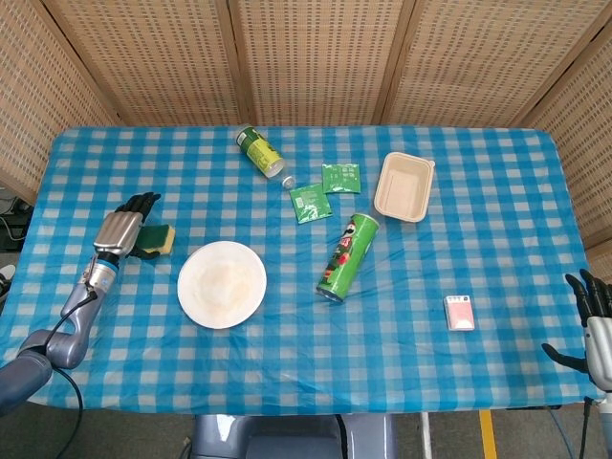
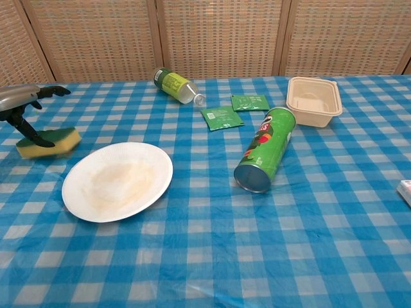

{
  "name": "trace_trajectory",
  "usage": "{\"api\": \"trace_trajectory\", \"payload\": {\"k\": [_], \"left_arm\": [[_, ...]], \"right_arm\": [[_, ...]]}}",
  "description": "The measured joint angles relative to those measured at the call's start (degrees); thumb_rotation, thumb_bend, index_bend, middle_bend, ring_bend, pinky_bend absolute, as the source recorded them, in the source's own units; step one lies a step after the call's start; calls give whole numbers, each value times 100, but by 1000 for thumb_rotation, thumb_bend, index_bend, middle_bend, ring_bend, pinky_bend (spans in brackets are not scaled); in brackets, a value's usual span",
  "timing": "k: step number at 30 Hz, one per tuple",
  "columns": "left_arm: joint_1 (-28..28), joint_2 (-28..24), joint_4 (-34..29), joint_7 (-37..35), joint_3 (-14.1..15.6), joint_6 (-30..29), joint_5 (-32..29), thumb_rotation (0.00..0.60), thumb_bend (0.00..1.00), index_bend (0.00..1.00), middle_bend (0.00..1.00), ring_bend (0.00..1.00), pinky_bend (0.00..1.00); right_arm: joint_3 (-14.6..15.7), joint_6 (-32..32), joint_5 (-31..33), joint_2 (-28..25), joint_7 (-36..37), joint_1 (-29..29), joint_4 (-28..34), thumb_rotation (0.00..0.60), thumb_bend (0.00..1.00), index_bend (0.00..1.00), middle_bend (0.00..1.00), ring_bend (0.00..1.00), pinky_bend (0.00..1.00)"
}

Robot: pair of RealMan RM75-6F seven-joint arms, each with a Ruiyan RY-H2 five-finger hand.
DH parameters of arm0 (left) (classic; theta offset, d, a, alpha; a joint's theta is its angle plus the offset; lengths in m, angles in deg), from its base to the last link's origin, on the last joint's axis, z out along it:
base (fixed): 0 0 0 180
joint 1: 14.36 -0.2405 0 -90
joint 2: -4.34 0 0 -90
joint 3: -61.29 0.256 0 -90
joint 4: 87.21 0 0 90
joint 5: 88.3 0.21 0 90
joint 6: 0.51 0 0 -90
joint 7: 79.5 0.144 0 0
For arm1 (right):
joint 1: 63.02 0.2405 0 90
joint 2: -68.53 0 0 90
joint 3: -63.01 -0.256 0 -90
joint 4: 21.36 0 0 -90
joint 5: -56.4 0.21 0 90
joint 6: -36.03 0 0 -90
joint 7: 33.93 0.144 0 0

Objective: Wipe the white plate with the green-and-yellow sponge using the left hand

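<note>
Resting flat on the bench (image 1: 478, 239), the sponge (image 1: 156, 240) lay just left of the plate (image 1: 222, 284), apart from its rim, green side up in the chest view. My left robot hand (image 1: 125, 229) was over the sponge's far-left edge with its fingers (image 1: 143, 202) spread and extended; in the chest view one dark finger reached down to the sponge's top, and I could not tell whether it pressed or only touched. Nothing was pinched in that robot hand. The plate sat upright on the checked cloth, its middle faintly stained tan.

To the right of the plate a green can (image 1: 347, 256) lay on its side, its closed end toward the near edge. Beyond the plate, toward the screen wall, a bottle (image 1: 259, 151) lay tipped over, and between it and the can two green packets (image 1: 325, 189) lay flat, near each other. Farther right of the plate than the can, a beige tray (image 1: 404, 185) stood upright and open. A small pink box (image 1: 460, 313) lay well right of the plate, near the front edge.

My right robot hand (image 1: 595, 320) showed only at the head view's right border, far from the plate and off the bench's corner, dark fingers apart and holding nothing.
</note>
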Motion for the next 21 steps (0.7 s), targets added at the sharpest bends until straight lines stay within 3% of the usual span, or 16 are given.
{"api": "trace_trajectory", "payload": {"k": [7, 12, 16, 21], "left_arm": [[-255, -506, -989, 184, -250, -538, -235, 600, 0, 0, 0, 0, 0], [-698, -1018, -2086, 325, -295, -1254, -285, 600, 0, 0, 0, 0, 0], [-1180, -1381, -3043, 692, -184, -1976, -256, 600, 0, 0, 0, 0, 0], [-1877, -1852, -4340, 1587, 178, -2932, -114, 600, 0, 0, 0, 0, 0]], "right_arm": [[15, -72, -79, -31, 89, -30, 13, 600, 0, 22, 0, 0, 0], [17, -105, -143, -42, 185, -34, -10, 600, 0, 22, 0, 0, 0], [26, -154, -220, -37, 239, -41, -52, 600, 0, 22, 0, 0, 0], [37, -232, -303, -47, 347, -63, -88, 600, 0, 22, 0, 0, 0]]}}
